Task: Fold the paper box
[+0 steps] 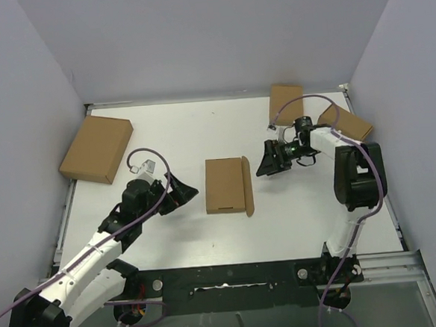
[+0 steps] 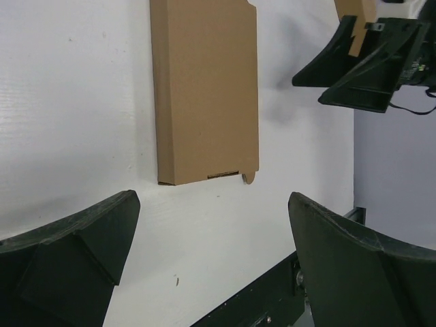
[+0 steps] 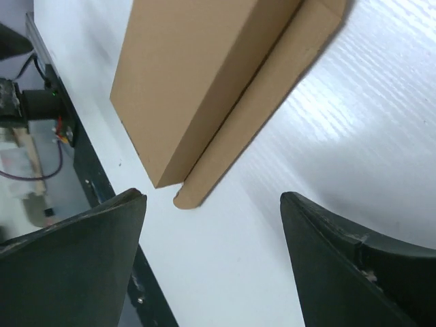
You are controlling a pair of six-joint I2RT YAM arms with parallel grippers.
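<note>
Four brown cardboard boxes sit on the white worktop (image 1: pixel 186 136): the paper box (image 1: pixel 225 185) lies closed at centre between both hands, a larger box (image 1: pixel 96 148) is rear left, and two smaller boxes (image 1: pixel 286 102) are rear right, one partly behind the right arm (image 1: pixel 357 172). The left hand (image 1: pixel 181 193) and right hand (image 1: pixel 269 161) stand wide and empty. The wrist views show the rounded corner tab (image 2: pixel 248 178) plainly, and the top view shows it too.

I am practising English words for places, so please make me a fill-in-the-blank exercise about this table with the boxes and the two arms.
1. The paper box lies on the table ____ the left gripper and the right gripper.
2. Both grippers are open and hold ____.
3. The larger box lies far back on the ____ side.
4. Beside the right arm lie ____ smaller boxes.
Missing words: between; nothing; left; two.
</note>
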